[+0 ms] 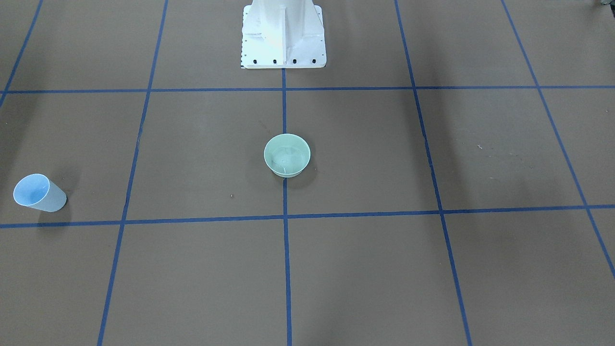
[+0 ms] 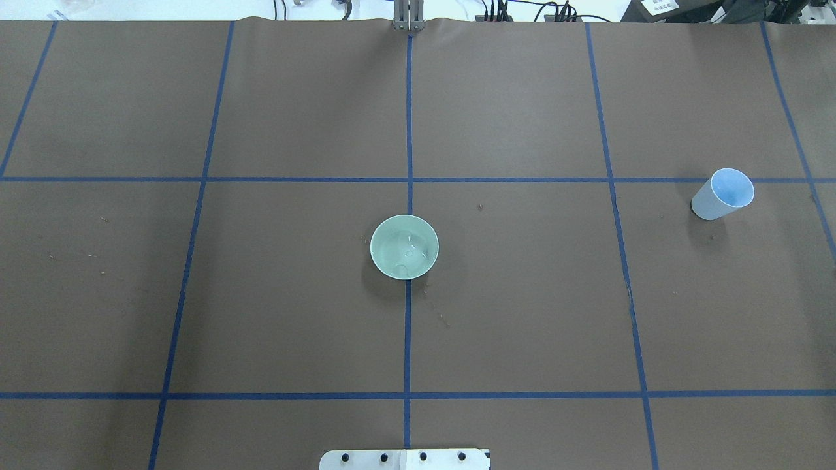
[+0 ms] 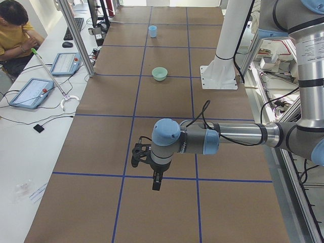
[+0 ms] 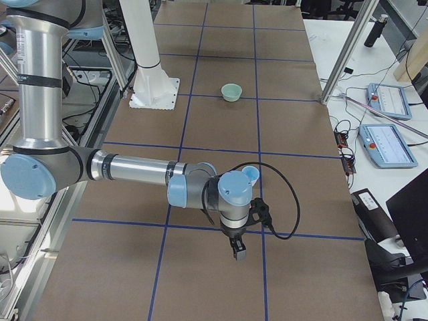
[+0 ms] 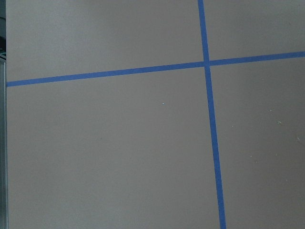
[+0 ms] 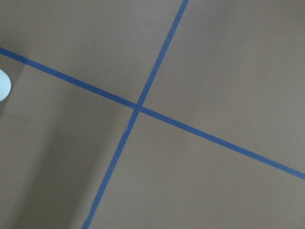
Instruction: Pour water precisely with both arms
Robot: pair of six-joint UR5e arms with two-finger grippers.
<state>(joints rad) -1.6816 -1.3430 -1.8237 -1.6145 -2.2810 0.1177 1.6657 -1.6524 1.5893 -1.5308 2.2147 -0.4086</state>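
Observation:
The pale green bowl (image 1: 287,154) (image 2: 404,247) stands at the table's middle. Faint glints of water (image 2: 409,252) show inside it. The pale blue cup (image 1: 38,192) (image 2: 722,194) stands upright far out on my right side. My left arm's gripper (image 3: 157,182) hangs over bare table at my left end, far from the bowl (image 3: 160,73). My right arm's gripper (image 4: 239,253) hangs just in front of the cup (image 4: 250,175), which its wrist partly hides. I cannot tell whether either gripper is open or shut. Both wrist views show only tape lines; a pale sliver at the right wrist view's left edge may be the cup (image 6: 2,83).
The white bolted pedestal (image 1: 283,33) (image 2: 405,459) stands at the robot's side of the table. Blue tape lines (image 2: 408,130) grid the brown table. An operator (image 3: 15,30) and tablets (image 3: 30,92) are at the side bench. Small specks lie near the bowl.

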